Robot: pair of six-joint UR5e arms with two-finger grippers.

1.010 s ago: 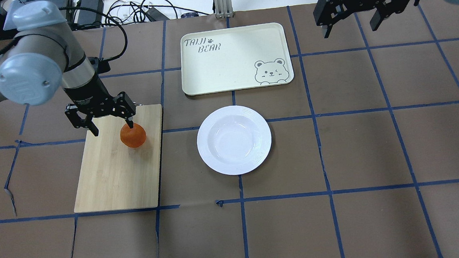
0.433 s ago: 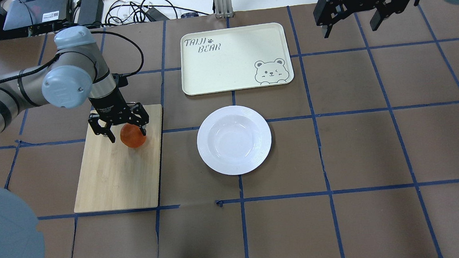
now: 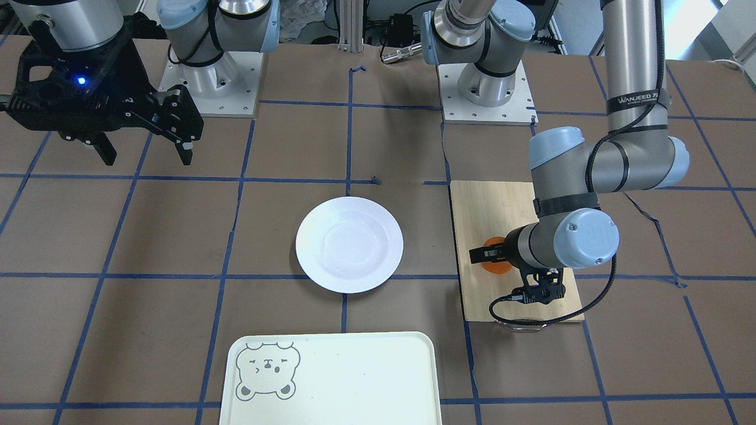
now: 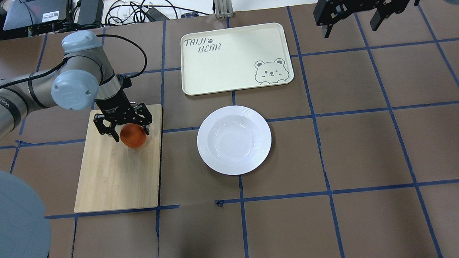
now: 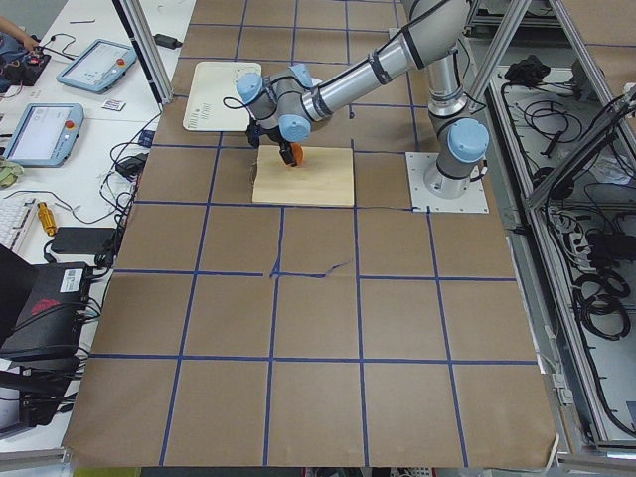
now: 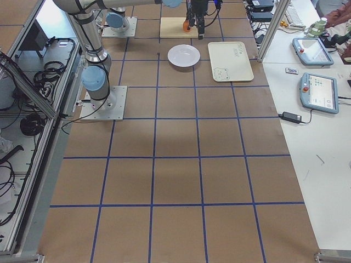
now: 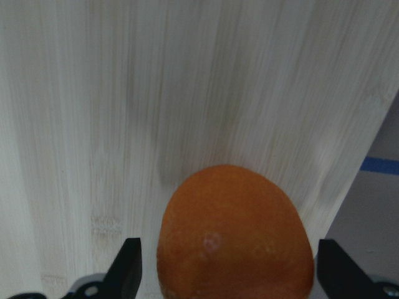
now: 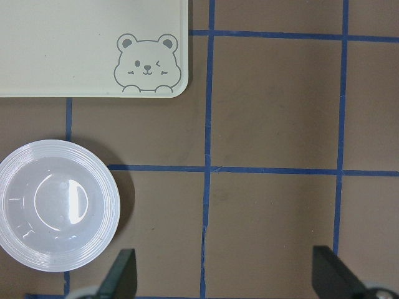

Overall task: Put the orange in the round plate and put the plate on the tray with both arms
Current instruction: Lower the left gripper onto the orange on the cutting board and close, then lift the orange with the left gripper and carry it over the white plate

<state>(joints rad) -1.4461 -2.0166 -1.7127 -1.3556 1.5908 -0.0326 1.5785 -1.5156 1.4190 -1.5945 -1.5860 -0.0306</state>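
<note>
The orange (image 4: 133, 135) sits on the far part of a bamboo cutting board (image 4: 115, 180). My left gripper (image 4: 131, 133) is open and lowered around it, one finger on each side. The left wrist view shows the orange (image 7: 235, 240) between the fingertips (image 7: 128, 269) with small gaps on both sides. The empty white round plate (image 4: 234, 140) lies on the table right of the board. Beyond it lies the cream tray (image 4: 233, 59) with the bear face. My right gripper (image 4: 352, 23) hangs open, high above the far right of the table, looking down on plate (image 8: 56, 213) and tray (image 8: 75, 43).
Brown paper with a blue tape grid covers the table. Cables, power bricks and a metal post (image 4: 221, 2) line the far edge. The left arm's elbow (image 4: 8, 226) looms over the near left corner. Tablets (image 6: 319, 92) lie on a side bench.
The left arm swung right and lowered. Its fingers, which were over the orange's top and to its left, now straddle it. The right gripper, plate and tray stayed put.
</note>
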